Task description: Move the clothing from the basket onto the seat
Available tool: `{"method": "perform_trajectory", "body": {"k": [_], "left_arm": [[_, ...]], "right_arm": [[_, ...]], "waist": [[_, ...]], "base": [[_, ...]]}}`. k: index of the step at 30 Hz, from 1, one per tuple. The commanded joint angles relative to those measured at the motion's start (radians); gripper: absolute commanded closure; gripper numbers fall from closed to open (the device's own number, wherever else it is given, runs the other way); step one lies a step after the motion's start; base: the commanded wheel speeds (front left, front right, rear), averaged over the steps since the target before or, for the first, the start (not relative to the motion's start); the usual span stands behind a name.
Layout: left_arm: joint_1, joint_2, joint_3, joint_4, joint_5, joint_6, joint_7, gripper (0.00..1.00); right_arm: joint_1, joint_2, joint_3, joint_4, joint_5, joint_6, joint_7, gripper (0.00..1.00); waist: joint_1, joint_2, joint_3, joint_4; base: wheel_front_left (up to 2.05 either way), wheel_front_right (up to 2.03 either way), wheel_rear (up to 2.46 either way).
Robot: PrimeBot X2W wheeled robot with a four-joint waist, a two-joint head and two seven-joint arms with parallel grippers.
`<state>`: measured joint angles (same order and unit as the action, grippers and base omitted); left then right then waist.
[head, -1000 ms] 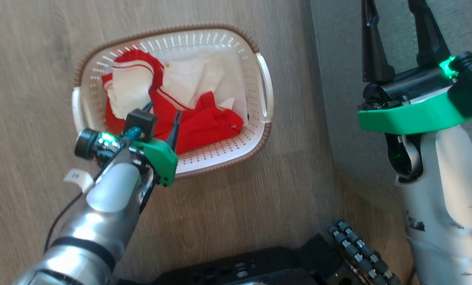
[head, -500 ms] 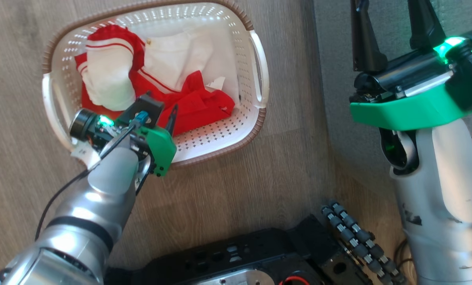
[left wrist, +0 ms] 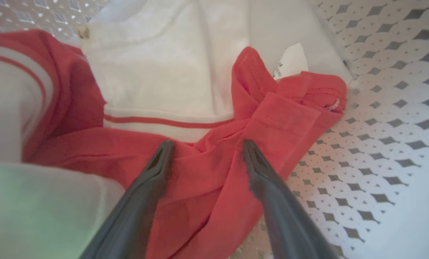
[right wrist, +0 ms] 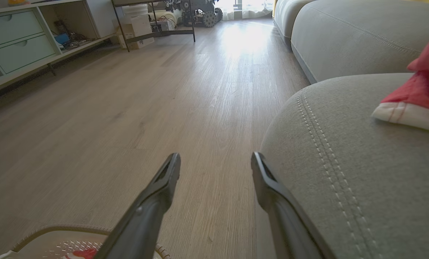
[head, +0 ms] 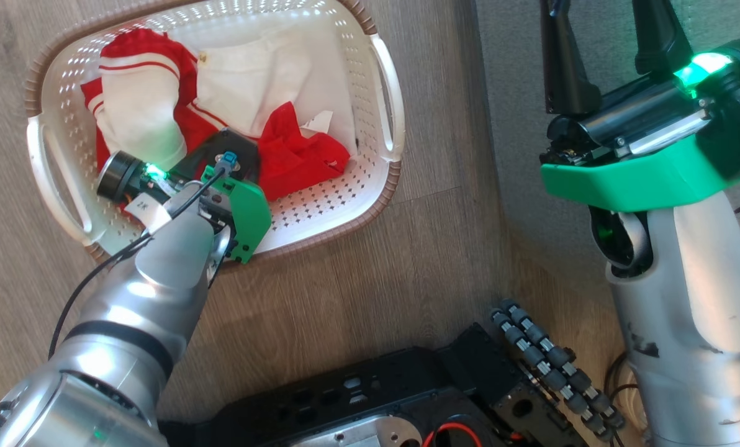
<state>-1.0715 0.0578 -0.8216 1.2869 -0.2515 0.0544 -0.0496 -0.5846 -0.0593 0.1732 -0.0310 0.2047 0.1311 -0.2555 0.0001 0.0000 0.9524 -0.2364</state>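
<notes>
**Transfer Partly Done; Garments Left in Basket**

The left gripper [left wrist: 206, 144] is found lowered into the basket [head: 383, 81] with its jaws apart. A fold of the red clothing [left wrist: 279, 111] lies between the fingertips, and nothing is clamped. Red and white garments are seen heaped inside the basket, which is set on the wooden floor [right wrist: 128, 108]. A white sewn-in label [left wrist: 290, 61] is noted on the red garment; its print cannot be read. The right gripper [right wrist: 215, 156] is held empty above the floor, jaws apart, beside the seat [right wrist: 344, 172]. Farther off, one red garment with white trim [right wrist: 412, 97] is seen lying on the seat. The task is judged partly done: the basket's contents are yet to be moved.
</notes>
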Motion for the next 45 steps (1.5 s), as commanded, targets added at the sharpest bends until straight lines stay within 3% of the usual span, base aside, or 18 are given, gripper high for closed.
{"method": "perform_trajectory", "body": {"k": [1, 2, 4, 14, 30, 45], "left_arm": [[0.017, 0.015, 0.007, -0.001, 0.009, 0.011, 0.002, 0.3], [0.017, 0.015, 0.005, -0.001, 0.01, 0.012, 0.004, 0.58], [0.018, 0.014, -0.002, 0.0, 0.012, 0.013, 0.011, 1.0], [0.041, 0.01, -0.011, 0.002, -0.008, -0.001, -0.021, 1.0], [0.095, -0.007, -0.015, -0.102, -0.091, -0.027, -0.156, 1.0], [0.254, -0.007, -0.01, -0.335, -0.207, 0.029, -0.208, 1.0]], "right_arm": [[0.021, 0.009, 0.022, -0.034, 0.01, 0.0, -0.006, 0.0], [0.02, 0.009, 0.024, -0.033, 0.012, 0.0, -0.006, 0.0], [0.017, 0.009, 0.027, -0.031, 0.016, 0.0, -0.006, 0.0], [0.02, 0.009, 0.019, -0.002, 0.021, 0.0, -0.006, 0.0], [0.079, 0.009, -0.022, 0.071, -0.005, 0.0, -0.006, 0.0], [0.181, 0.009, -0.063, 0.14, -0.033, 0.0, -0.006, 0.0]], "waist": [[-0.0001, 0.0, -0.001, -0.003], [-0.0001, 0.0, -0.002, -0.004], [-0.0001, 0.0, -0.006, -0.006], [-0.0001, 0.0, -0.058, -0.004], [-0.0001, 0.0, -0.266, 0.053], [-0.0001, 0.0, -0.492, 0.107]], "base": [[0.0, 0.0, 0.0], [0.0, 0.0, 0.0], [0.0, 0.0, 0.0], [0.0, 0.0, 0.0], [0.0, 0.0, 0.0], [0.0, 0.0, 0.0]]}}
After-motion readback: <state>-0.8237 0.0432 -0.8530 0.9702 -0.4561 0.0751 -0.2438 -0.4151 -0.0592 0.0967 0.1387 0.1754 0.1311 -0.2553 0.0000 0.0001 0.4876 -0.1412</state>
